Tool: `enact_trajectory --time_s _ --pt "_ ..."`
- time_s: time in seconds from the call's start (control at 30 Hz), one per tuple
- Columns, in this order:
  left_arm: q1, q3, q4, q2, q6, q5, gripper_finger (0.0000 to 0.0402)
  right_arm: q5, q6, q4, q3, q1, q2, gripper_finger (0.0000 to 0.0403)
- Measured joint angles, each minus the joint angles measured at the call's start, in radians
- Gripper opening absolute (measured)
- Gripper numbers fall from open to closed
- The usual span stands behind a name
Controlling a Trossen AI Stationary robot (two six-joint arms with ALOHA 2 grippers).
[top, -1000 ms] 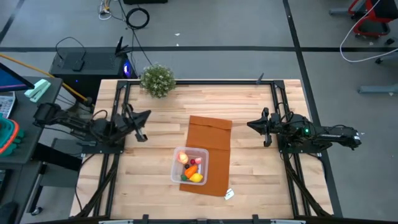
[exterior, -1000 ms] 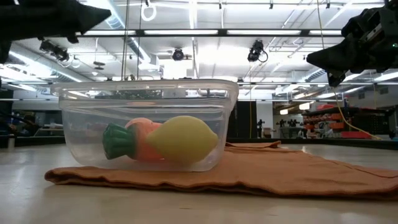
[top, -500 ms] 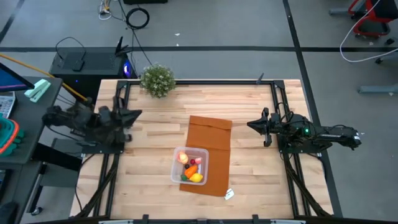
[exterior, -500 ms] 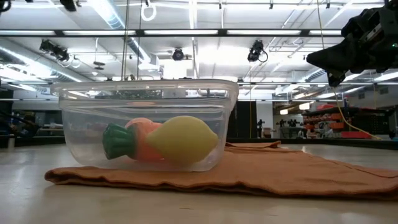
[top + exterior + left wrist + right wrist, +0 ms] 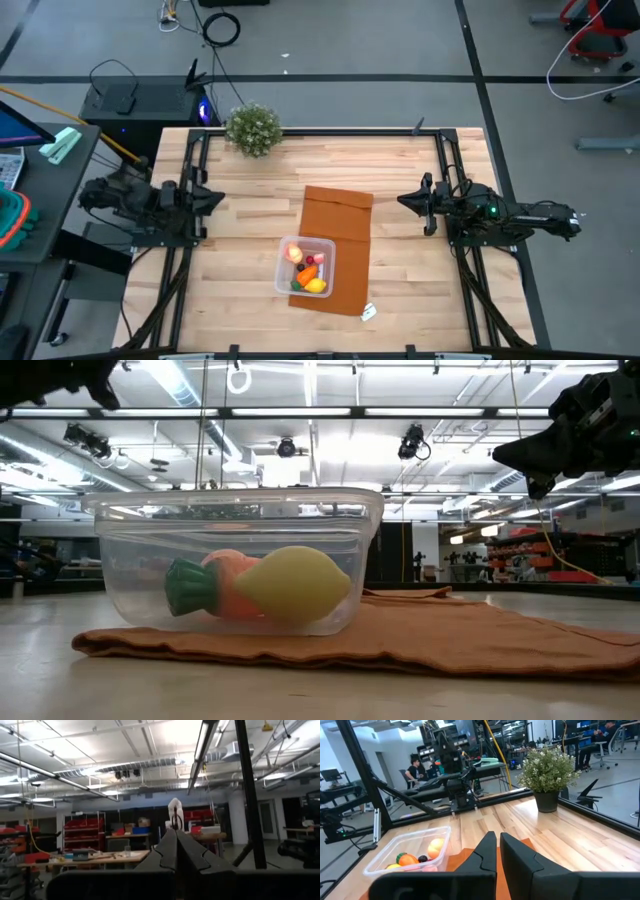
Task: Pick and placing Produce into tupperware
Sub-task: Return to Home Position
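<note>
Tupperware box [image 5: 306,266], clear: one, on the single brown-orange mat [image 5: 338,215], mid-table [image 5: 240,300].
Inside it: one lemon [image 5: 317,286], one carrot [image 5: 307,273], one peach-like fruit [image 5: 294,253], one dark cherry [image 5: 422,858]. The count of the tiny red and pink pieces [image 5: 319,259] is unclear.
Potted plant [image 5: 253,129]: one, at the far edge.
My left gripper [image 5: 218,197] and my right gripper [image 5: 403,200]: both clenched on nothing, at opposite sides, well apart from the box.
</note>
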Motion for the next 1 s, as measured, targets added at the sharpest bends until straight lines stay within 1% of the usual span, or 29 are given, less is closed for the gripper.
enact_trajectory --time_s 0.17,0.3,0.43,0.67,0.8,1.0 --pt "0.007 -0.077 0.039 -0.01 -0.023 -0.003 0.001 0.0 0.001 0.001 0.0 0.0 0.0 0.0" --pt "0.049 -0.088 0.024 -0.008 -0.057 0.006 0.0004 0.007 0.002 0.002 0.0 0.0 0.0 0.0" --pt "0.107 -0.088 -0.019 -0.008 -0.095 0.071 0.0008 0.015 0.002 0.003 0.0 0.0 0.0 0.0" --pt "0.238 -0.088 -0.193 -0.008 -0.158 0.078 0.0004 0.016 0.002 0.003 0.0 0.0 0.0 0.0" --pt "0.279 -0.089 -0.217 -0.008 -0.155 0.172 0.0009 0.016 0.0 0.003 0.0 0.0 0.0 0.0" --pt "0.333 -0.089 -0.261 -0.008 -0.173 0.224 0.0005 0.016 -0.005 0.003 0.0 0.0 0.0 0.0"
